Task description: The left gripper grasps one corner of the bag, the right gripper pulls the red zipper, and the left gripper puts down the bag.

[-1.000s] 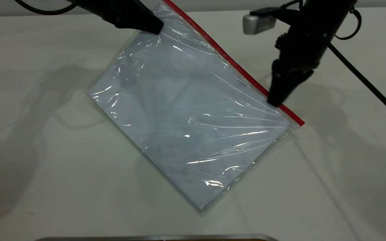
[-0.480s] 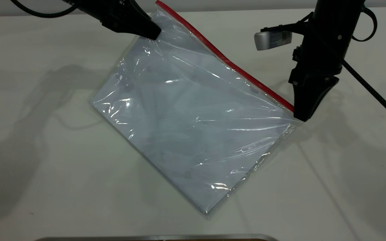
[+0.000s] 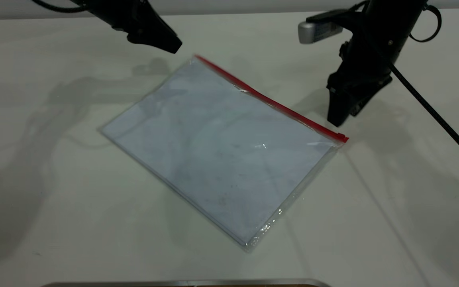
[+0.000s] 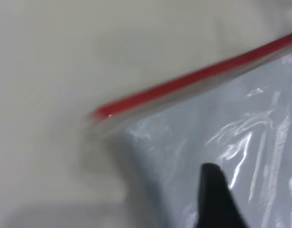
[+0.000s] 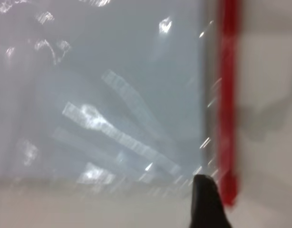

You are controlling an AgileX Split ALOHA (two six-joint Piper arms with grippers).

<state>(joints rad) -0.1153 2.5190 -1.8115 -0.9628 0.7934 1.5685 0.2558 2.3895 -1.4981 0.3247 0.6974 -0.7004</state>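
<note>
The bag point(image 3: 221, 151) lies flat on the table, a pale sheet inside it. The red zipper point(image 3: 269, 101) runs along its far long edge. The corner of the bag point(image 3: 196, 59) at the strip's far end lies free; it also shows in the left wrist view point(image 4: 102, 116). My left gripper point(image 3: 172, 47) is open and empty, hovering just above and behind that corner. My right gripper point(image 3: 339, 117) is open and empty, just beyond the strip's other end point(image 3: 340, 138). One right finger point(image 5: 205, 199) shows beside that red end point(image 5: 228, 190).
The white table point(image 3: 54, 179) lies around the bag. A metal edge point(image 3: 185, 283) runs along the near border. The right arm's black cable point(image 3: 436, 119) slants across the right side, and its grey box point(image 3: 313, 30) sticks out at the left of the arm.
The left gripper let go of the corner and came down a little. The bag dropped from tilted to flat. The right gripper came off the zipper's end and moved back a little.
</note>
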